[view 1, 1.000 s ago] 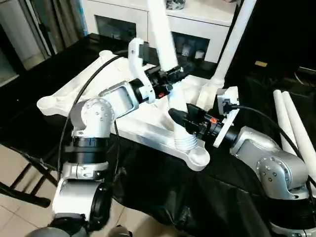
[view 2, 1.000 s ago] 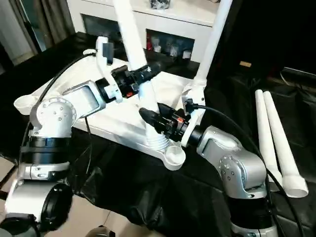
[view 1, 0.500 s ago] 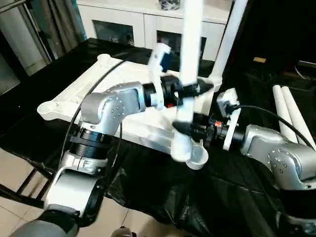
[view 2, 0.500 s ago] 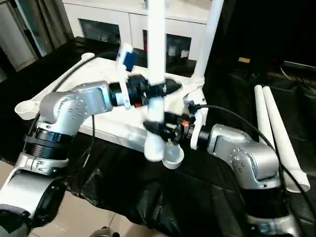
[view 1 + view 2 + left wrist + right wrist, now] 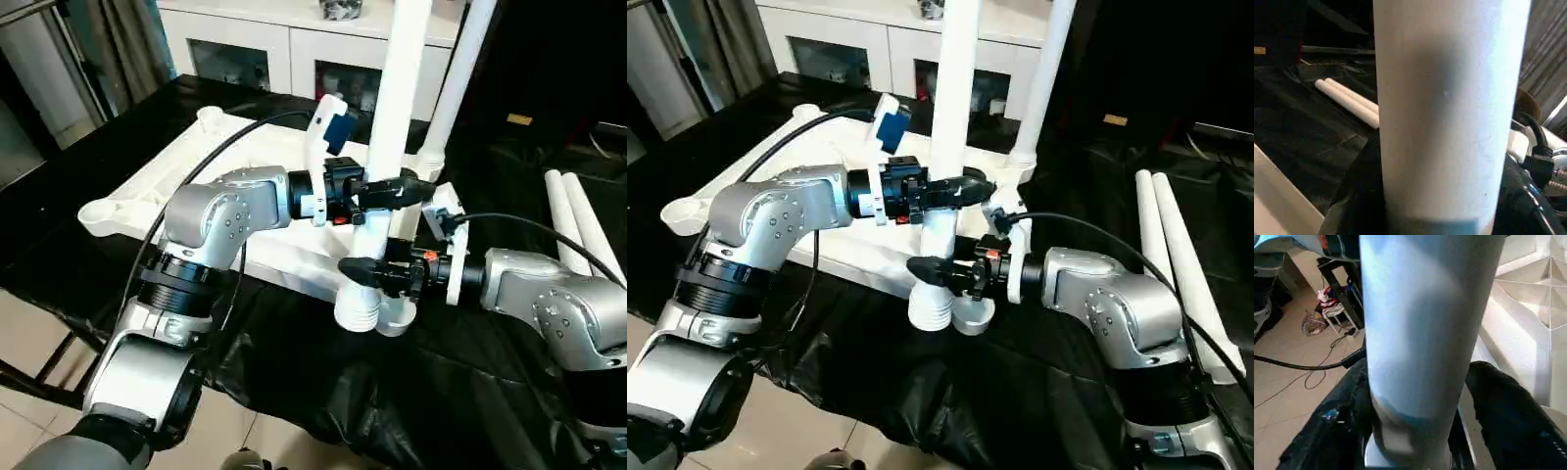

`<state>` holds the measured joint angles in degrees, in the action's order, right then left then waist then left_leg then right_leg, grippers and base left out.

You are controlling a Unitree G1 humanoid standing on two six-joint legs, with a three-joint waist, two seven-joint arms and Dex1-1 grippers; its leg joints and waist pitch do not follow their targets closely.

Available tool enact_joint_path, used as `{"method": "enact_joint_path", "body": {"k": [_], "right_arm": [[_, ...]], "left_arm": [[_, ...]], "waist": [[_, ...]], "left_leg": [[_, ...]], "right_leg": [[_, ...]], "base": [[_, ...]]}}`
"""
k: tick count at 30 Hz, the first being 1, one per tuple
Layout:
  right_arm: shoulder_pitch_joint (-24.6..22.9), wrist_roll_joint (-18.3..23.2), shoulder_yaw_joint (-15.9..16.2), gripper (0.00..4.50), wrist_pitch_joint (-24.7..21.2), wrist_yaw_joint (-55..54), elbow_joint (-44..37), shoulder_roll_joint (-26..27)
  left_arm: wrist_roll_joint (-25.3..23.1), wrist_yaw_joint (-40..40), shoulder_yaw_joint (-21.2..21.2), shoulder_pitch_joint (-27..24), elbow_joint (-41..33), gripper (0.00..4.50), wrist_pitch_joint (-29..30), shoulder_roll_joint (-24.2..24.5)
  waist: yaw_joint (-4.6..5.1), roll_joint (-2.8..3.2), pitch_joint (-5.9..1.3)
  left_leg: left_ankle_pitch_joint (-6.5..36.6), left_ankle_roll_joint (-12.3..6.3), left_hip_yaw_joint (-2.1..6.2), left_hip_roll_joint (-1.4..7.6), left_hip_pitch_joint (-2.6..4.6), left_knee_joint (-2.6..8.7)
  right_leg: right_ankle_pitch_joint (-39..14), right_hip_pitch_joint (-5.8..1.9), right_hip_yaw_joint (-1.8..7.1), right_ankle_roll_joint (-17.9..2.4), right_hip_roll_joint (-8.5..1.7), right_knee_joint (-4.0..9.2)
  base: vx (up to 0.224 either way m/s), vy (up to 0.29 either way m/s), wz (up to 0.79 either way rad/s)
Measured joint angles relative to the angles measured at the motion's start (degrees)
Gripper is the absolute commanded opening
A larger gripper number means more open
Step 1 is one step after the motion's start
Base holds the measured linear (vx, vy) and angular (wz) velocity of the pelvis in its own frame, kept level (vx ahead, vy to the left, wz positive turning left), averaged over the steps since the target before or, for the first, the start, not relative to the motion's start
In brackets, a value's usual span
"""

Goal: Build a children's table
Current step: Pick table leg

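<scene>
The left claw [image 5: 392, 188] is clamped on a white leg [image 5: 392, 127], its black fingers wrapped round the tube partway up. The leg stands nearly upright, and its ribbed bottom end [image 5: 357, 311] hangs just beside the near corner socket [image 5: 397, 315] of the tabletop [image 5: 186, 171], not seated in it. The right claw [image 5: 367, 269] reaches in from the other side, lower down on the same leg. Its fingers flank the tube just above the ribbed end; in the right wrist view the dark fingers [image 5: 1508, 411] stand off the tube with a gap showing, so it is spread, not pinching.

The tabletop lies upside down on a black-covered table [image 5: 323, 392], ribs up, with round sockets at its corners. A second leg [image 5: 456, 73] already stands in the far socket behind the arms, leaning slightly. Two more legs [image 5: 578, 220] lie side by side on the black cover, well apart from the tabletop, on the robot's right. A white cabinet [image 5: 265, 49] with glass doors stands behind the table.
</scene>
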<state>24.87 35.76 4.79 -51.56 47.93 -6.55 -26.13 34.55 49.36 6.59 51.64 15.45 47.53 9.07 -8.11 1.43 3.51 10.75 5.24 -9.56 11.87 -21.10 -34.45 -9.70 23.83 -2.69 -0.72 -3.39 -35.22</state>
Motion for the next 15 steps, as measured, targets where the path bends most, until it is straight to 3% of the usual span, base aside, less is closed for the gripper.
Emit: {"method": "enact_joint_path", "body": {"k": [4, 13, 15], "right_arm": [[-0.2, 0.0, 0.3, 3.85, -0.5, -0.2, 0.1, 0.6], [-0.2, 0.6, 0.2, 3.85, -0.8, -0.1, 0.1, 0.7], [-0.2, 0.6, 0.3, 3.57, -0.8, -0.1, 0.1, 0.7]], "left_arm": [[0.1, 0.8, 0.0, 0.7, -0.2, 1.83, -0.1, -0.7], [0.1, 2.7, 0.0, 0.7, -0.2, 1.83, 0.0, -0.4], [0.1, 2.8, 0.0, 0.7, -0.2, 1.83, 0.0, -0.4]], "waist": [[0.00, 0.04, -0.01], [0.01, 0.04, -0.02], [0.00, 0.04, -0.02]], "left_leg": [[0.0, 0.00, 0.00, 0.00, -0.01, 0.00], [0.0, -0.01, 0.00, 0.00, 0.00, -0.01], [0.0, -0.01, 0.00, 0.00, 0.00, -0.01]], "right_leg": [[0.0, 0.01, 0.00, 0.0, -0.01, 0.01], [0.0, 0.00, 0.00, 0.0, -0.01, -0.01], [0.0, 0.00, 0.00, 0.0, -0.01, -0.02]], "base": [[0.000, 0.000, 0.00], [0.000, 0.000, 0.00], [0.000, 0.000, 0.00]]}}
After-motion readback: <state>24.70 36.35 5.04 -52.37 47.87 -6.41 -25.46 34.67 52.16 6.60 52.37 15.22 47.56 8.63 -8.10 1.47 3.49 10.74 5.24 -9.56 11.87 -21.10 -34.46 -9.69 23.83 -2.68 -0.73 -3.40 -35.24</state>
